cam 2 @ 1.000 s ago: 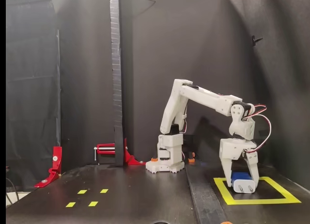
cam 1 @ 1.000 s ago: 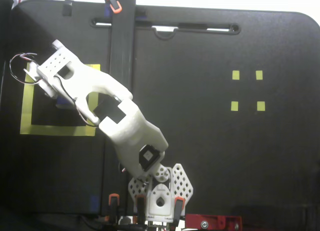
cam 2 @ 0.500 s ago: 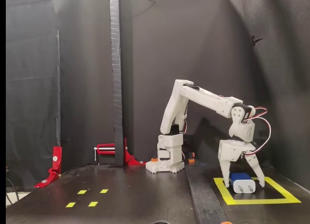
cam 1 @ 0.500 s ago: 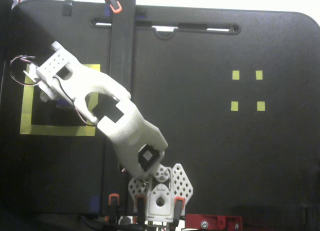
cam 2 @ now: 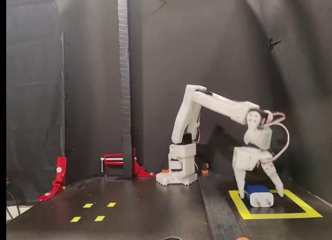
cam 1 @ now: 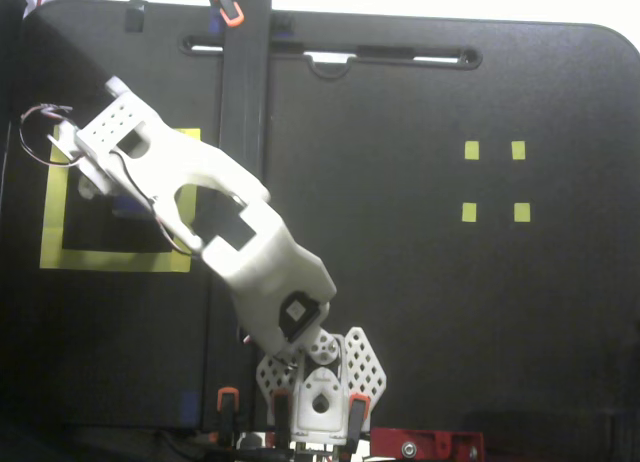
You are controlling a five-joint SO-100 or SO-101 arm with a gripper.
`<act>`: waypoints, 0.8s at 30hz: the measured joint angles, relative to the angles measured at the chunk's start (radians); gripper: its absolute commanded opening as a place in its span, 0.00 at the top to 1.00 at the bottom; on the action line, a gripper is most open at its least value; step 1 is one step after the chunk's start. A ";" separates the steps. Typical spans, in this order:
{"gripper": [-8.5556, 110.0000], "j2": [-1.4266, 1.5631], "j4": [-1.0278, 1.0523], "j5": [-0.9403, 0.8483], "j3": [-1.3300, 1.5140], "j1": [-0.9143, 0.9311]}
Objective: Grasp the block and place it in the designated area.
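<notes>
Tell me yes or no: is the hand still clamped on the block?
No: the hand stands open, fingers spread either side of the block resting inside the designated area.

The white arm [cam 2: 218,106] reaches out and bends down, its jaws spread wide apart.

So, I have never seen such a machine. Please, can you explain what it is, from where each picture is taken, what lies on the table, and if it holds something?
It is a small white robot arm bolted to a black table. One fixed view looks down from above; the other looks from the front, at table height. At the arm's end is a two-finger tool, now open and holding nothing. Between its fingers, on the table, lies a dark-blue block, inside a square of yellow tape. From above the arm hides part of the block. Farther away are four tiny yellow squares. A black post and red clamps belong to the setup.
</notes>
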 measured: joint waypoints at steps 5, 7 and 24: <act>0.58 0.103 0.058 -0.018 0.002 0.020; 0.58 0.144 0.086 -0.026 0.002 0.018; 0.59 0.357 0.304 -0.052 -0.028 0.043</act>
